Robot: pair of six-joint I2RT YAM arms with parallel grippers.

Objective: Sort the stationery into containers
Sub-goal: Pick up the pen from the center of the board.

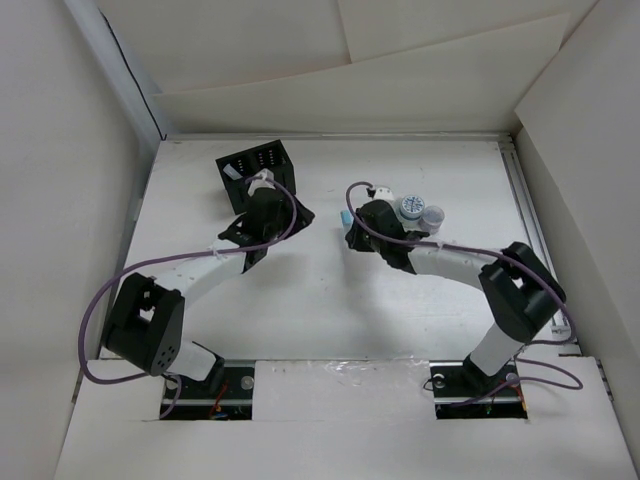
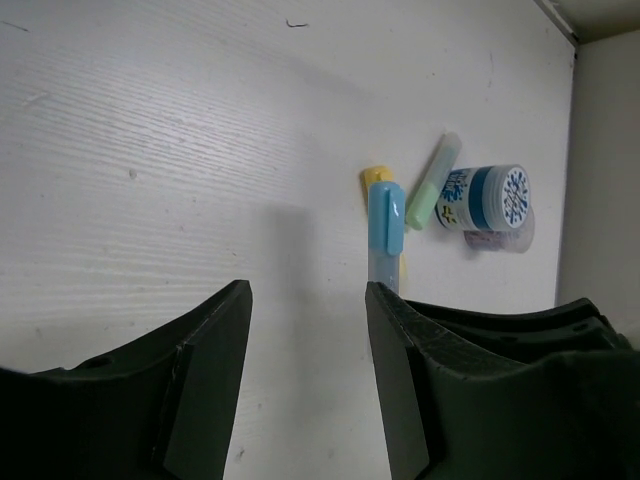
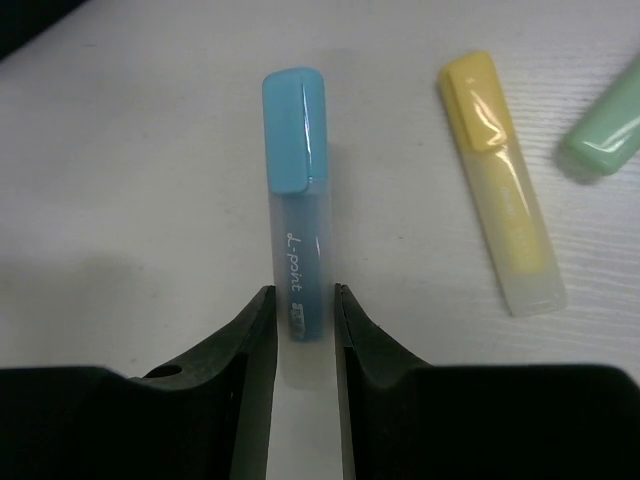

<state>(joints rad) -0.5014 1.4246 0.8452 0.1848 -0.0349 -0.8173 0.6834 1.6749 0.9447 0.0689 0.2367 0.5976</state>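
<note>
My right gripper (image 3: pixel 302 295) is shut on the clear end of the light blue stick (image 3: pixel 296 190), its jaws pressed against both sides. I cannot tell whether the stick rests on the table. In the top view this gripper (image 1: pixel 349 228) is at the table's middle with the blue stick (image 1: pixel 345 217) at its tip. A yellow stick (image 3: pixel 500 170) and a green stick (image 3: pixel 605 135) lie just to the right. Two round cylinders (image 1: pixel 411 207) (image 1: pixel 433 215) stand beside the right wrist. My left gripper (image 2: pixel 307 295) is open and empty, facing the blue stick (image 2: pixel 385 225). The black organiser box (image 1: pixel 250 163) stands behind the left gripper (image 1: pixel 298 216).
White walls close in the table on the left, back and right. The right arm's purple cable (image 1: pixel 352 190) loops above its wrist. The blue-white cylinder (image 2: pixel 485 197) stands near the right wall in the left wrist view.
</note>
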